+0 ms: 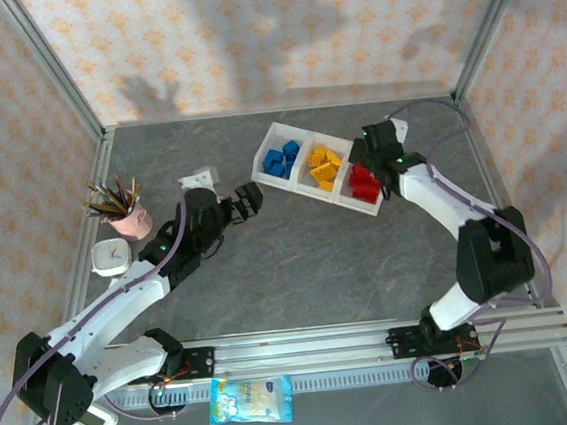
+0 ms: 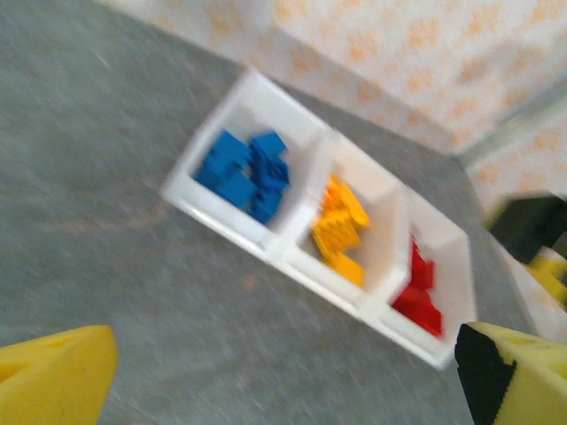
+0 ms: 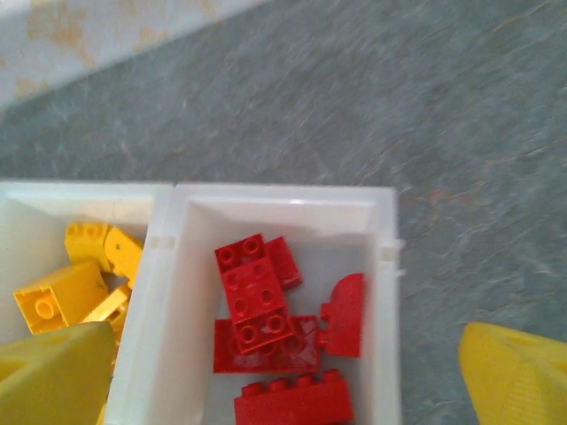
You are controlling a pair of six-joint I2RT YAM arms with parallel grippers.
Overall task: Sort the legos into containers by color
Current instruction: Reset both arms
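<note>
I see the tray (image 3: 283,197) as white, slightly translucent plastic with a smooth, faintly shiny rim. The red legos (image 3: 257,297) in it are hard, glossy plastic, and their studs catch the light. The table (image 1: 318,259) reads as matt, mottled grey, stone-like. Along its near edge the rail (image 1: 316,345) is ribbed, dull-silver metal. The snack packet (image 1: 250,399) past that edge looks like shiny plastic film.

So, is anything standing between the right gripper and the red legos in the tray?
Nothing visible does. The right gripper hangs open above the red legos, which lie uncovered in the end compartment of the white tray. The compartment is open on top, so the way down looks free.
</note>
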